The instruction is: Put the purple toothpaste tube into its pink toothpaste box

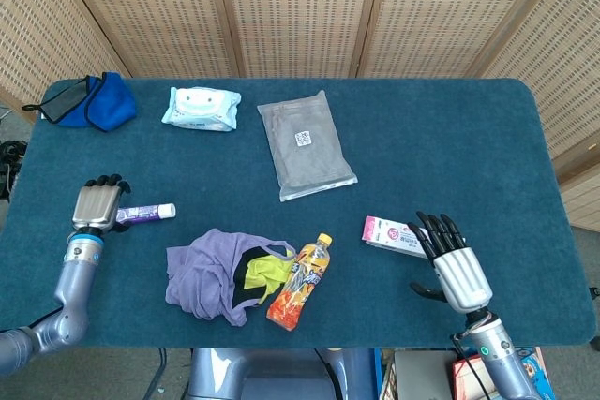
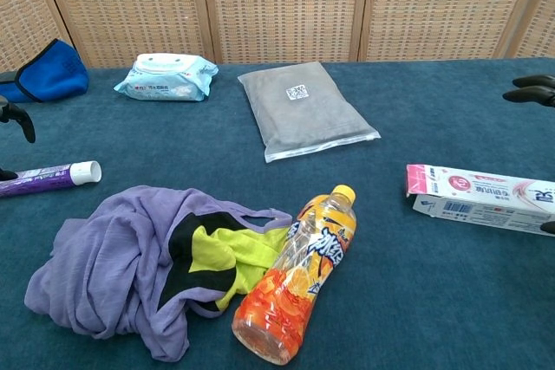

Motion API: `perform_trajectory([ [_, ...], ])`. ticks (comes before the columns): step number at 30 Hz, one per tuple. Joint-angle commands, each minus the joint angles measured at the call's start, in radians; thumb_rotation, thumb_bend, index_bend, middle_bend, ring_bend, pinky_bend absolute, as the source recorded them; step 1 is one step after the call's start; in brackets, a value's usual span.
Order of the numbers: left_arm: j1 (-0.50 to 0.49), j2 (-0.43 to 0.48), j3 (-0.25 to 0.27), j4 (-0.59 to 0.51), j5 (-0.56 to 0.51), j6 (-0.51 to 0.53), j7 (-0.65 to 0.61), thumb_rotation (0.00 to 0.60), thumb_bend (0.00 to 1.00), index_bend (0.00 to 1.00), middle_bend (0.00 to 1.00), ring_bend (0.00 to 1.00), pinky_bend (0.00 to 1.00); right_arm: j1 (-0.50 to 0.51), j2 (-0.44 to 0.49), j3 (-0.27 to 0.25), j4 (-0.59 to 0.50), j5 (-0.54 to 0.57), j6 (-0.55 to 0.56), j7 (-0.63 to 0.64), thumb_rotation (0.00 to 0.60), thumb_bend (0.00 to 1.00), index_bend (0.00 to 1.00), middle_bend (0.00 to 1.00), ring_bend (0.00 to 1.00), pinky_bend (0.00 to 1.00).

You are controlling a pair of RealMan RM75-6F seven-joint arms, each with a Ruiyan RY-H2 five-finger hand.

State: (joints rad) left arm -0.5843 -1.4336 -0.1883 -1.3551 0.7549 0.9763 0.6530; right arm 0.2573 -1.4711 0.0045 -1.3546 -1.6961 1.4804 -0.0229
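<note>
The purple toothpaste tube (image 1: 142, 214) (image 2: 45, 178) lies flat at the table's left, its white cap pointing right. My left hand (image 1: 97, 205) is over the tube's tail end, fingers bent down and apart. In the chest view its fingers (image 2: 19, 118) stand clear behind the tube, and a dark tip at the frame edge sits by the tail. The pink and white toothpaste box (image 1: 394, 235) (image 2: 481, 197) lies flat at the front right. Just right of the box, my right hand (image 1: 450, 266) is spread and holds nothing. Only its fingertips (image 2: 531, 93) show in the chest view.
A purple and yellow cloth heap (image 1: 223, 274) and an orange drink bottle (image 1: 300, 282) lie between tube and box. A grey flat pouch (image 1: 306, 144), a wet-wipes pack (image 1: 200, 108) and a blue bag (image 1: 94, 100) lie further back.
</note>
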Motion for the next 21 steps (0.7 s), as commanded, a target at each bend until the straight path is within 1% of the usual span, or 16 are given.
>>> perform_trajectory([
  [1, -0.005, -0.008, 0.009, 0.016, -0.012, -0.004, -0.001, 0.6, 0.25, 0.34, 0.2, 0.17, 0.2, 0.0, 0.001, 0.0, -0.001, -0.001, 0.001, 0.002, 0.6, 0.07, 0.03, 0.0, 0.0, 0.0],
  [8, -0.015, -0.029, 0.026, 0.049, -0.022, -0.011, -0.001, 0.6, 0.25, 0.35, 0.21, 0.17, 0.21, 0.0, 0.001, 0.0, -0.001, 0.001, 0.0, 0.004, 0.6, 0.07, 0.03, 0.0, 0.0, 0.0],
  [21, -0.03, -0.078, 0.043, 0.129, -0.047, -0.041, -0.011, 0.6, 0.25, 0.35, 0.21, 0.17, 0.21, -0.001, 0.004, -0.001, -0.003, 0.001, 0.001, 0.011, 0.6, 0.07, 0.03, 0.0, 0.0, 0.0],
])
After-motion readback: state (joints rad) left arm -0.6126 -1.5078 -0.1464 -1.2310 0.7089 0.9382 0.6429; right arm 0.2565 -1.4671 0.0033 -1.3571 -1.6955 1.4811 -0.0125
